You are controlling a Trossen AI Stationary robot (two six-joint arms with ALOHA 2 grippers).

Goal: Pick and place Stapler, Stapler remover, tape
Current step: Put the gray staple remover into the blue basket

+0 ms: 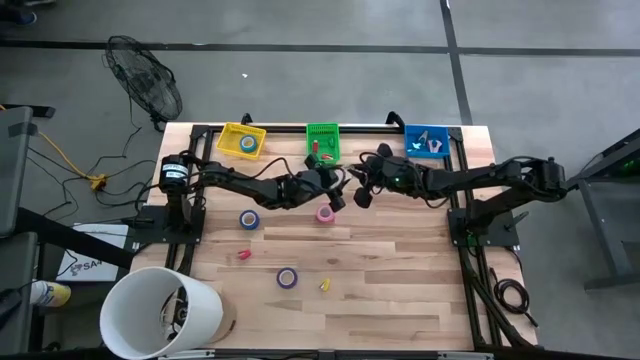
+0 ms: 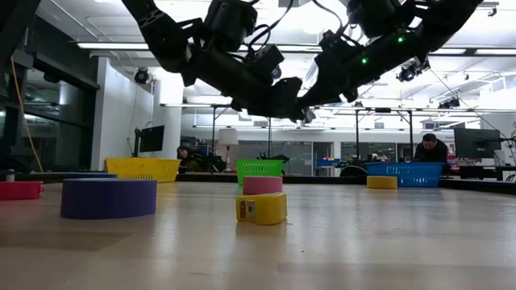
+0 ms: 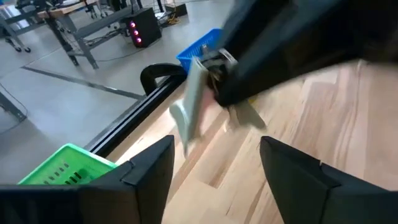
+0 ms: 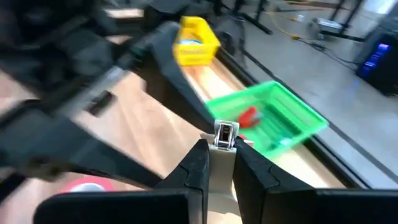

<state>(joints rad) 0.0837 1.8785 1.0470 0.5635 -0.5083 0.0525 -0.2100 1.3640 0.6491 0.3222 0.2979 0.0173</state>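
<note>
Above the far middle of the table my two arms meet. My right gripper (image 4: 219,155) is shut on a small silvery metal thing, seemingly the stapler remover (image 3: 189,106). My left gripper (image 3: 217,168) stands open just short of it, its fingers apart on either side and touching nothing. Tape rolls lie flat on the table: a blue one (image 1: 249,219), a pink one (image 1: 325,213) under the grippers and a purple one (image 1: 287,277). A red thing (image 4: 249,116) lies in the green basket (image 1: 322,141); whether it is the stapler I cannot tell. My right gripper pinches the stapler remover between its two fingers, and a metal end (image 4: 224,132) sticks out past the fingertips. The fingers reach out slightly downward, toward the left arm. The remover is lifted clear of the table, a grey blade (image 3: 186,118) slanting down from the hold.
Three baskets stand along the far edge: a yellow one (image 1: 242,140) with a tape roll inside, the green one, and a blue one (image 1: 427,141). A small red piece (image 1: 244,256) and a small yellow piece (image 1: 325,285) lie toward the near side. A white bucket (image 1: 160,312) stands at the near left corner.
</note>
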